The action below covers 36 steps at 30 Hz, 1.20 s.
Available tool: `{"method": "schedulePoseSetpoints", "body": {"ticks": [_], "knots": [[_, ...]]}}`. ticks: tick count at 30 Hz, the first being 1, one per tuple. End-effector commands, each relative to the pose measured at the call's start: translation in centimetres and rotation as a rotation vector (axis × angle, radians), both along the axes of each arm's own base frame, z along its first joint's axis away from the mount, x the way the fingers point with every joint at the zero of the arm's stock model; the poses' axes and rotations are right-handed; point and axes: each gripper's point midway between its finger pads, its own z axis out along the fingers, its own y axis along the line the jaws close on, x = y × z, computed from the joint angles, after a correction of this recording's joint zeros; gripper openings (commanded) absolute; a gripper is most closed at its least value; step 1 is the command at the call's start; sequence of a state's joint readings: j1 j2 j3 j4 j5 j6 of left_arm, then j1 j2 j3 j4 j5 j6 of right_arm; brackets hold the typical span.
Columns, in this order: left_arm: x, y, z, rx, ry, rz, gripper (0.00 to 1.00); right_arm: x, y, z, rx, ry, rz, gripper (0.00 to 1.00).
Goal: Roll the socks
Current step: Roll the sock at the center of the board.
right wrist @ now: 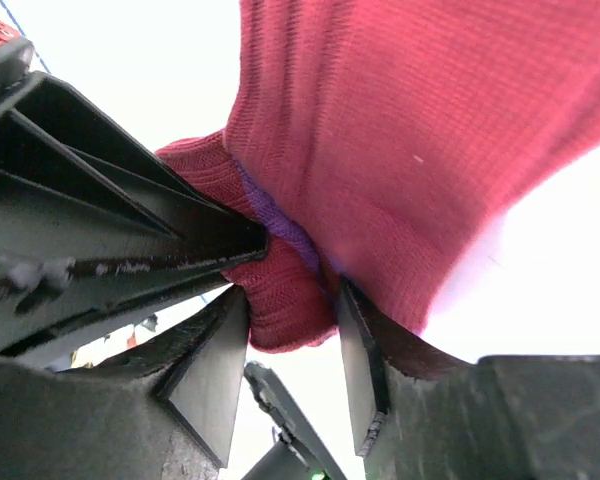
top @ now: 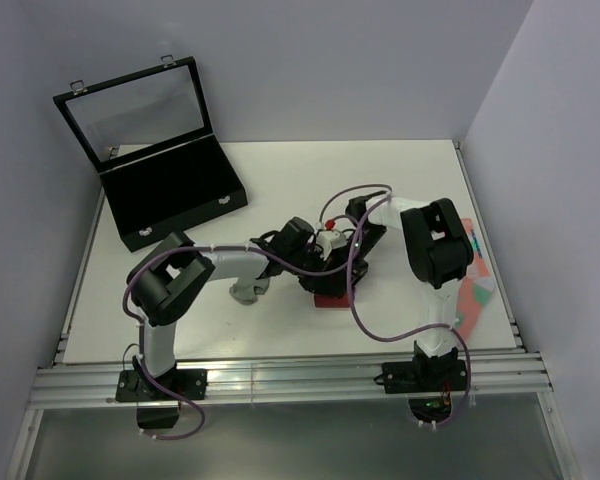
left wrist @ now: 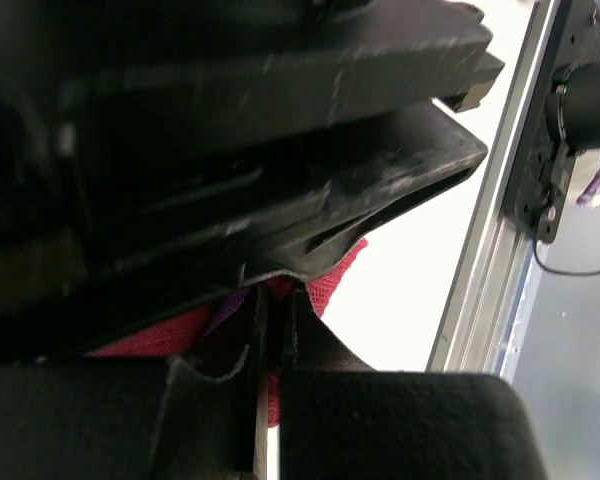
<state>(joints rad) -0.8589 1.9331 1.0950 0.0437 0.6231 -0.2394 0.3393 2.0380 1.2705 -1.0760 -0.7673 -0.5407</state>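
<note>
The magenta-red sock (top: 332, 299) lies bunched at the table's middle, under both grippers. My left gripper (top: 320, 266) reaches in from the left. In the left wrist view its gripper (left wrist: 275, 318) is nearly closed on a thin fold of the red sock (left wrist: 336, 279). My right gripper (top: 342, 258) comes in from the right. In the right wrist view its gripper (right wrist: 292, 296) is opening around a thick fold of the sock (right wrist: 400, 130), with the purple heel (right wrist: 280, 226) showing just above. The grey ankle sock (top: 247, 291) lies under the left forearm, held by neither gripper.
An open black case (top: 170, 195) with a glass lid stands at the back left. A salmon-pink sock with teal and white patches (top: 474, 292) lies at the right edge behind the right arm. The aluminium rail (left wrist: 480, 250) runs along the near edge.
</note>
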Motion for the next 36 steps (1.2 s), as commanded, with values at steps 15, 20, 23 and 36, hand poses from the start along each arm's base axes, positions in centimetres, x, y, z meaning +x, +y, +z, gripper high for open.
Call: {"method": "schedulePoseSetpoints", "body": {"ticks": [15,20,23,36], "knots": [[-3.4,3.7,-7.6,0.29,0.27,0.051,0.0,7.3,-2.6,5.0,0.205,-0.356,-0.122,0.52],[-3.2,4.1,-7.3,0.305,0.274,0.065,0.0,9.6,-5.5,3.8,0.041,-0.386,-0.229,0.51],[-3.1,4.3,-7.2,0.315,0.281,0.074,0.0,11.3,-7.0,3.3,-0.054,-0.469,-0.284,0.51],[-0.5,6.2,-7.2,0.411,0.475,0.25,0.0,12.9,-8.3,7.0,0.005,-0.697,-0.308,0.51]]}}
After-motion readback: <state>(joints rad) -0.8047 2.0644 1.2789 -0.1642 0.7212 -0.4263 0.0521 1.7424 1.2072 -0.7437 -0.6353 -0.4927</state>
